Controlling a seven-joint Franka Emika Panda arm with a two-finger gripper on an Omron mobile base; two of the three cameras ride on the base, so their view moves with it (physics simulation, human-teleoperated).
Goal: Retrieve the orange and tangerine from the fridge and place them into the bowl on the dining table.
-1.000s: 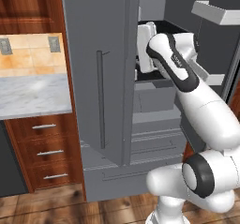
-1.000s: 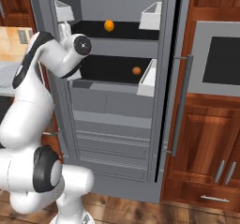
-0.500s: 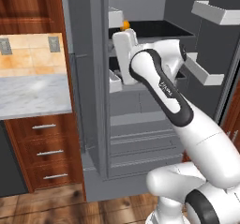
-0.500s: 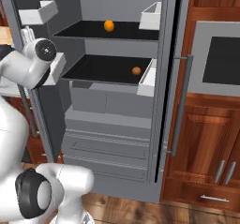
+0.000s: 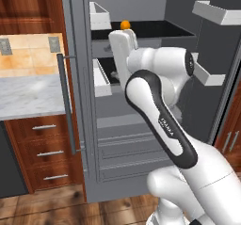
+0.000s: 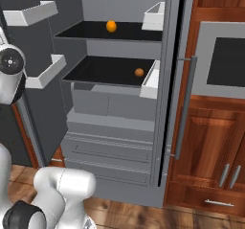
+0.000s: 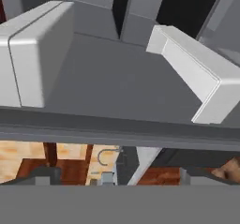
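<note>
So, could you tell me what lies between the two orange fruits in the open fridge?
In the right base view, the upper black shelf carrying the higher fruit and its grey back wall separate it from the lower fruit.

You're looking along the inner face of the fridge (image 7: 117,82) door: two white door bins stick out of the grey panel, one at the left (image 7: 33,54), one at the right (image 7: 197,78), well apart
</note>
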